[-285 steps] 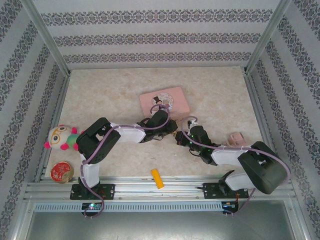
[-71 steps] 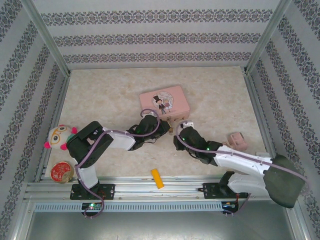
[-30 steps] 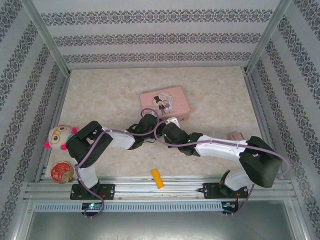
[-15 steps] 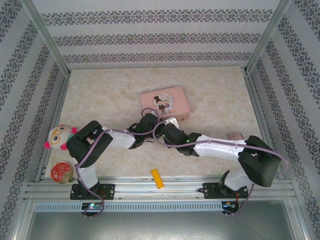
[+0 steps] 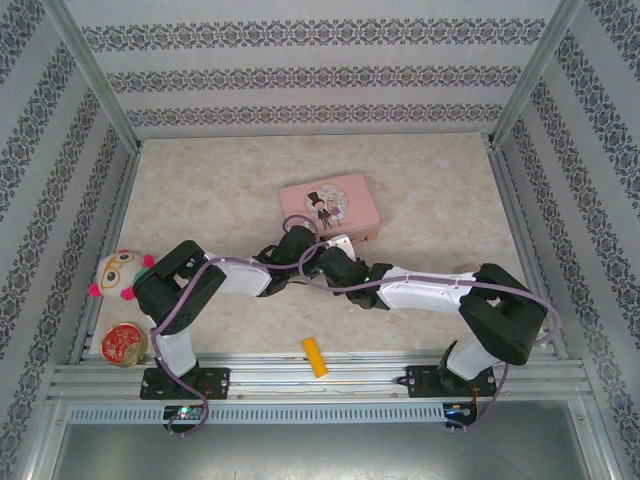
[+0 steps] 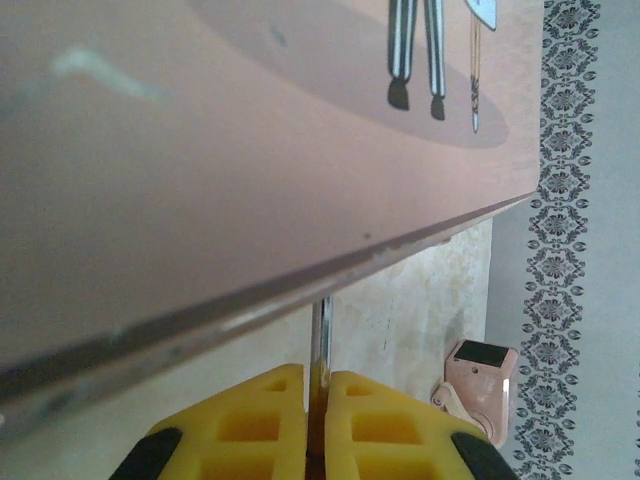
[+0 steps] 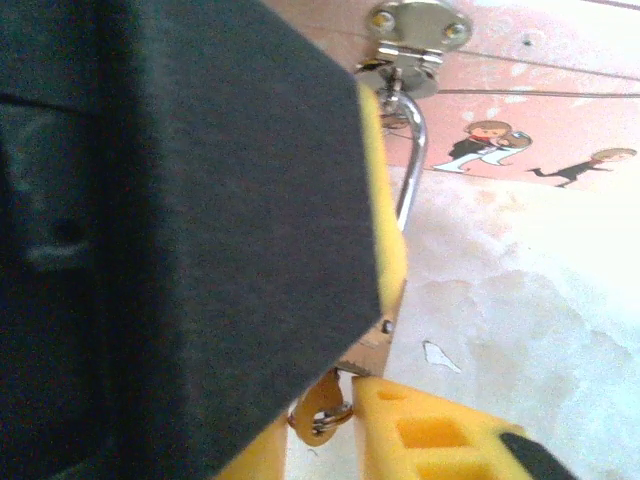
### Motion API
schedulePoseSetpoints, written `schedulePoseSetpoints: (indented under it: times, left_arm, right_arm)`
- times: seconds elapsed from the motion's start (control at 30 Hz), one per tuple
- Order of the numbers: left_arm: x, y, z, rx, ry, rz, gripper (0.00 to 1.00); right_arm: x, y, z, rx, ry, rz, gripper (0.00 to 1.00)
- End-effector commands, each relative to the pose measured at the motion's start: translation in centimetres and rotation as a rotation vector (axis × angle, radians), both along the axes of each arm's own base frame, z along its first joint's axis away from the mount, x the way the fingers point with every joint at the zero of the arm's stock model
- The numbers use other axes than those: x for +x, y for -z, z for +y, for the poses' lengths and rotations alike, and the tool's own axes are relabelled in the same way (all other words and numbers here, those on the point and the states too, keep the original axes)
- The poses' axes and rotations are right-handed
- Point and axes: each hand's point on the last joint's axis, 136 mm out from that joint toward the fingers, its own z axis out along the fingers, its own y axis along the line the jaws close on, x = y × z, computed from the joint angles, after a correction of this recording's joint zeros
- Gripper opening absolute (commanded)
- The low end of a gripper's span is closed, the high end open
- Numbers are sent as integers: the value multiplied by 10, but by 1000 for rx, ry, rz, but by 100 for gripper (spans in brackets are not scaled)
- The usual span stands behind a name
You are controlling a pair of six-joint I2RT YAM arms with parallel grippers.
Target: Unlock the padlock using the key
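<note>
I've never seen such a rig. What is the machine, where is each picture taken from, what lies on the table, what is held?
Two robot arms are bolted at the table's near edge. One picture looks down from above; the other two come from cameras on the wrists. On the table lie a pink tin, a plush toy, a red round disc and a yellow block. The left hand is shut on the padlock, whose shackle hangs from the tin's clasp. The right hand is close by it; whether it grips anything is unclear.
</note>
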Motion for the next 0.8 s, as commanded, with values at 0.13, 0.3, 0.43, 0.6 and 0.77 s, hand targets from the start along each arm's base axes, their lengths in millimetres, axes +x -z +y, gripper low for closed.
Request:
schedulePoseSetpoints:
  times: [0.13,0.3,0.43,0.6,0.77]
  left_arm:
    - [-19,18,-6,-6,54,115,0]
    - [-19,18,-7,-13,59,114,0]
    - [-19,17,-8,-22,62,107,0]
    - [-19,16,-10,-32,66,106,0]
    - [-18,16,-13,-52,73,106,0]
  right_arm:
    - [26,-8,-11,39,104,-66,15]
    - [28,-9,-3,161,77,-24,8]
    - [27,-10,2,321,62,29,6]
    - [31,-14,-7,494,100,69,2]
    - [35,-23,-13,674,122,94,0]
